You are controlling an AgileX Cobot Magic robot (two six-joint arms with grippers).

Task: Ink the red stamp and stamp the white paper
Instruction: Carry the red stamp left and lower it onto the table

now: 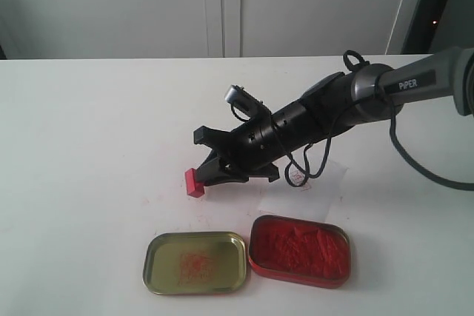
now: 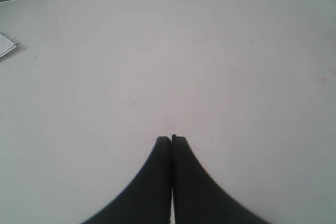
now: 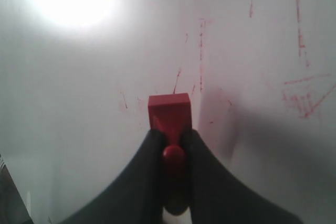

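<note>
The red stamp (image 3: 169,109) is gripped at its handle by the right end effector (image 3: 171,134), near the white paper (image 1: 329,183), perhaps touching the surface (image 1: 89,146); it is judged light and rigid; the left end effector (image 2: 171,141) is closed.

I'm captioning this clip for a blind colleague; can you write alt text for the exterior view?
The right gripper holds the red stamp low at the white table, left of the white paper. Nearer the camera sit a tin of red ink paste and a gold tray smeared red.
</note>
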